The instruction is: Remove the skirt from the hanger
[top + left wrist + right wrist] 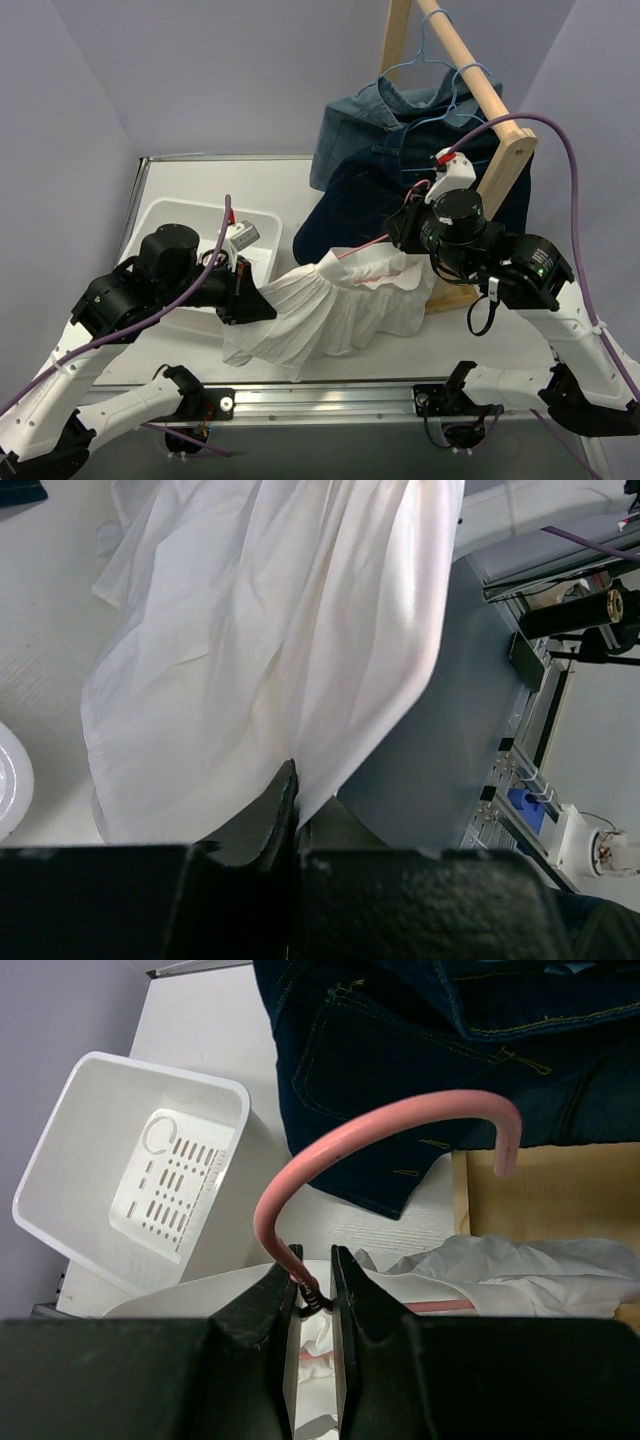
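Your R gripper [311,1282] pinches the hanger [380,1125] neck, lower ctr, as anchor; L gripper [296,785], clamped on the skirt [270,660], looks set to pull it off.

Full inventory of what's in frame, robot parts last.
skirt: one, white, stretched between both grippers
hanger: one, pink, in the skirt's top, hook out
bin: one, white, table left
denim garment: one, dark blue, hung on rack
denim shirt: one, light blue, behind it
wire hangers: two, light blue, on rack rod
rack: one, wood, table right
table: one, white
left gripper: black, shut on skirt
right gripper: black, shut on hanger
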`<action>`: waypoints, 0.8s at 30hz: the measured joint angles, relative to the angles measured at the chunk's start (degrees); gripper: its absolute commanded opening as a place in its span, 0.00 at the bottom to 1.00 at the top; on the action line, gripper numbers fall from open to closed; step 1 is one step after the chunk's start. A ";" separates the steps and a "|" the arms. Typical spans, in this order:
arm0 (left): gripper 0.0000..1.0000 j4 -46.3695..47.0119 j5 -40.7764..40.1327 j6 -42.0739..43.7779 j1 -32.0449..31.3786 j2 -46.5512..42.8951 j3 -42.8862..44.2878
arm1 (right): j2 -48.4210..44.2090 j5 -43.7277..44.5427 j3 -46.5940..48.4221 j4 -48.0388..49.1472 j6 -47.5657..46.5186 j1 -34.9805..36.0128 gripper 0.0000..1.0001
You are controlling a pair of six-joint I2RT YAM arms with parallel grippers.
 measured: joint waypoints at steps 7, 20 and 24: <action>0.02 -1.64 -4.28 -0.24 0.00 -1.92 0.17 | 0.79 2.10 0.00 -1.16 0.44 0.35 0.00; 0.02 -7.34 -17.05 -1.25 0.00 -8.98 7.76 | 3.41 2.16 -5.99 3.63 3.02 0.13 0.00; 0.02 -8.63 -18.73 -1.75 0.00 -9.66 8.33 | 3.41 1.27 -6.45 4.90 2.99 -1.36 0.00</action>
